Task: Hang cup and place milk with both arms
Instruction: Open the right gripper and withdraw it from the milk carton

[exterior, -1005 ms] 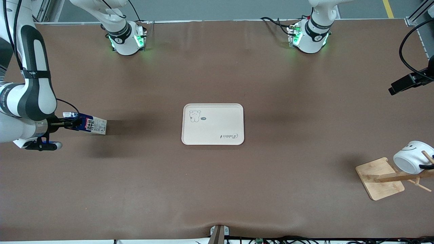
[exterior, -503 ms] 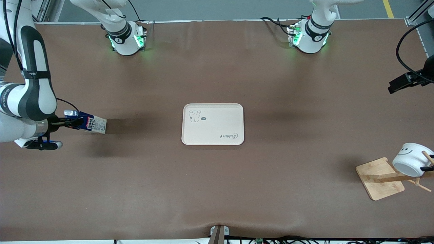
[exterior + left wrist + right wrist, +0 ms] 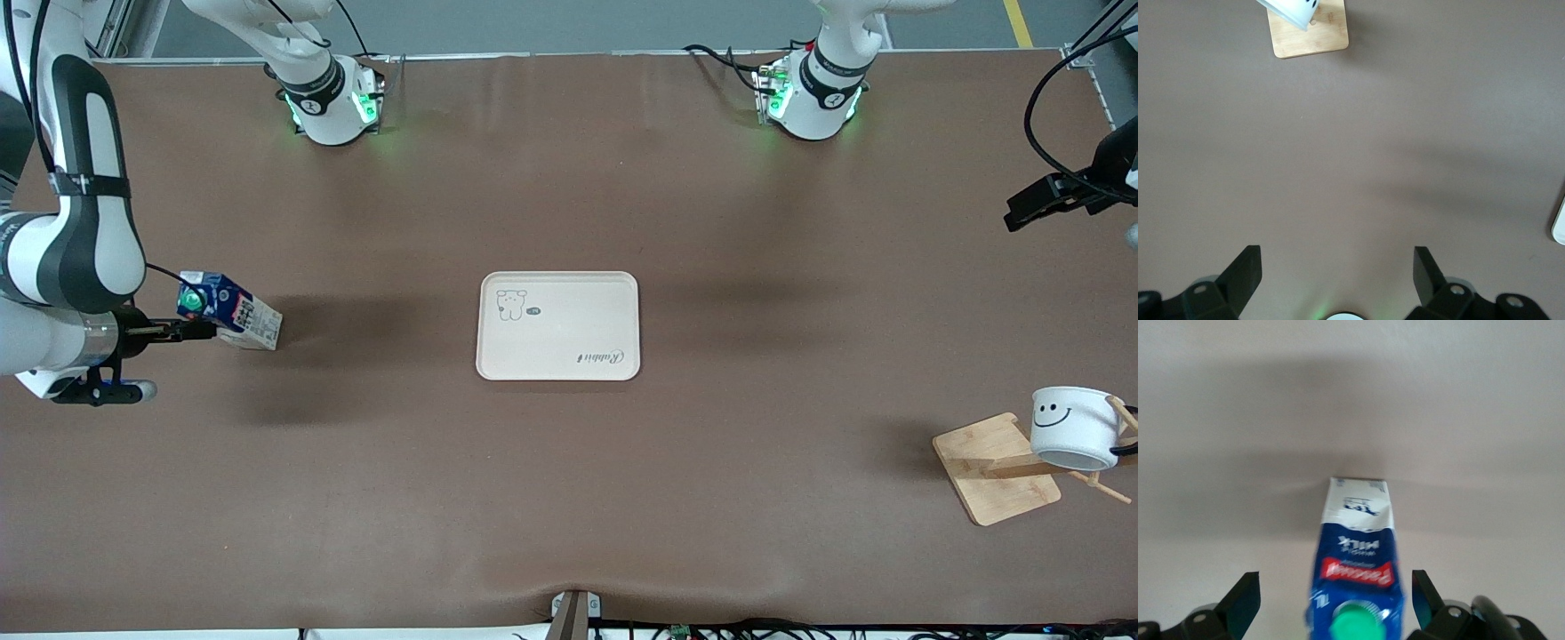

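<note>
**Entry: milk carton released on surface; cup on wooden rack**

The milk (image 3: 229, 311) was observed standing on the brown surface (image 3: 569, 489) at the left of the front frame, toward the right arm's end, tilted somewhat, with its green cap (image 3: 190, 303) facing up toward the camera. In the right wrist view the carton (image 3: 1358, 567) was seen between the two black fingers (image 3: 1241, 603), which were spread wide with a gap on each side of the carton; no contact could be made out. The right gripper (image 3: 200, 331) was recorded just beside the carton, at the lower part of it in the front frame, its fingers parted and gripping nothing.

The cup (image 3: 1074, 427) was noted at the lower right of the front frame, hung on the wooden rack (image 3: 996, 467), smiley face turned to the camera and the black handle at the peg side.

The left gripper (image 3: 1337, 277) was seen with fingers wide apart and empty, high over bare surface; in its wrist view the rack base (image 3: 1310, 32) lay at the upper left of the frame. In the front frame only a dark part of that arm (image 3: 1058, 191) showed at the right edge.

A cream tray (image 3: 558, 326) lay at the frame centre, with nothing on it.
</note>
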`<state>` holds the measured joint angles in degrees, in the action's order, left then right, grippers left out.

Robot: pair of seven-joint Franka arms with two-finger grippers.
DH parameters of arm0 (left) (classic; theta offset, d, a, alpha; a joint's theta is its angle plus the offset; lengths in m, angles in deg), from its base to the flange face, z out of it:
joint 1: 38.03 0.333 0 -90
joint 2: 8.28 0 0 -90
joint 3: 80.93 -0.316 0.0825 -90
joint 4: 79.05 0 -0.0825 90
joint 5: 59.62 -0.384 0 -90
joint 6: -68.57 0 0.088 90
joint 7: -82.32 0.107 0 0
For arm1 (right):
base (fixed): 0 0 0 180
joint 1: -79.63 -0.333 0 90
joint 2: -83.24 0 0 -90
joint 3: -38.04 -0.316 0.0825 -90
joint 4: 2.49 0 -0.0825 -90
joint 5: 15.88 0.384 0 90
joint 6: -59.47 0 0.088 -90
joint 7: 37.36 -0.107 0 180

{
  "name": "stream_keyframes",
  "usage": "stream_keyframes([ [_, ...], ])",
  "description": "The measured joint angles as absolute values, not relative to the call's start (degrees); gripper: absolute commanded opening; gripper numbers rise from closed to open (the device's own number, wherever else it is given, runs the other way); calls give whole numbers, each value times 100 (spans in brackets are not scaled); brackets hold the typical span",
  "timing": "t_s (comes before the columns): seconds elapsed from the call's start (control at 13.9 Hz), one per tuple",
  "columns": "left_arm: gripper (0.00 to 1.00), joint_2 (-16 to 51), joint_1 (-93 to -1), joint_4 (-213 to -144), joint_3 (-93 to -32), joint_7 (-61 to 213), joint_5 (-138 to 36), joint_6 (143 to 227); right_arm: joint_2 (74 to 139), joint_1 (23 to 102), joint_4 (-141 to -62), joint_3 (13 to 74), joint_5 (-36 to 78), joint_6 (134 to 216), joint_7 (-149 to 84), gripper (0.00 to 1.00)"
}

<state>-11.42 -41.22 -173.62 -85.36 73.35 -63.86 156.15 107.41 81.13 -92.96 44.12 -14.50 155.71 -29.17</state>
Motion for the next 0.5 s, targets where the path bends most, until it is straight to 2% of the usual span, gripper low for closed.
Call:
stream_keyframes([
  [0.22, 100, -1127, -4137, -17360, -8535, 7335, -6386, 15667, 10918, 8013, -8952, 4399, -1449, 15889, -2918, 100],
  [0.5, 100, -1079, -4158, -17355, -8532, 7335, -6386, 15688, 11034, 7859, -8732, 4334, -1427, 17325, -2917, 100],
])
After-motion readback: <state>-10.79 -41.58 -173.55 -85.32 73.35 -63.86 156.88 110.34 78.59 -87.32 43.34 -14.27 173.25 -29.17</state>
